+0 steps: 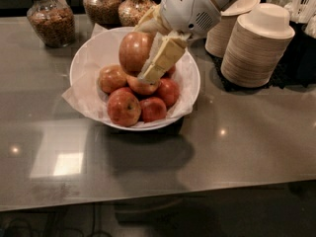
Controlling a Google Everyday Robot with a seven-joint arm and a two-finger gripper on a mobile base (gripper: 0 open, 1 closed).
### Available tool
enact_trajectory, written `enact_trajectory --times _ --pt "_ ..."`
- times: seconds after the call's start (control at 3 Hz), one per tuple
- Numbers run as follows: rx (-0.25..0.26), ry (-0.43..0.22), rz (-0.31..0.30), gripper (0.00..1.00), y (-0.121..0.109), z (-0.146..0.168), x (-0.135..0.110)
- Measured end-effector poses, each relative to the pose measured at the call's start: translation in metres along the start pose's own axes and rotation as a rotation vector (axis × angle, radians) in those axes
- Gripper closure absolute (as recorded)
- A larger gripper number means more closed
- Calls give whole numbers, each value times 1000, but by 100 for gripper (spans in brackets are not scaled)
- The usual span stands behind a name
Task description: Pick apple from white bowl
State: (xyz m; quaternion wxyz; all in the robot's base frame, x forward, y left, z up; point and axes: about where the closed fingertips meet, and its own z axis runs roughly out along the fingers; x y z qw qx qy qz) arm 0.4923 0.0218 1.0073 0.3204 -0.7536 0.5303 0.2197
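The white bowl (190,78), wide and lined with crinkled white paper, sits on the grey counter at centre left. My gripper (143,46) is shut on the apple (133,51), a large glossy orange-red one with a golden blush, and holds it lifted above the other apples. One cream finger (160,60) lies along the apple's right side; the other shows at its upper right. Several smaller red and mottled apples (123,107) remain in the bowl below.
Glass jars of nuts and grains (49,21) stand along the back edge behind the bowl. Two stacks of beige paper bowls (256,46) stand at the right on a dark mat. The counter's front edge runs near the bottom.
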Motion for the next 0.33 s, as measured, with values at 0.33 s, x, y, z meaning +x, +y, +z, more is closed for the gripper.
enact_trajectory --times 0.33 --pt "0 0 0 100 0 0 0"
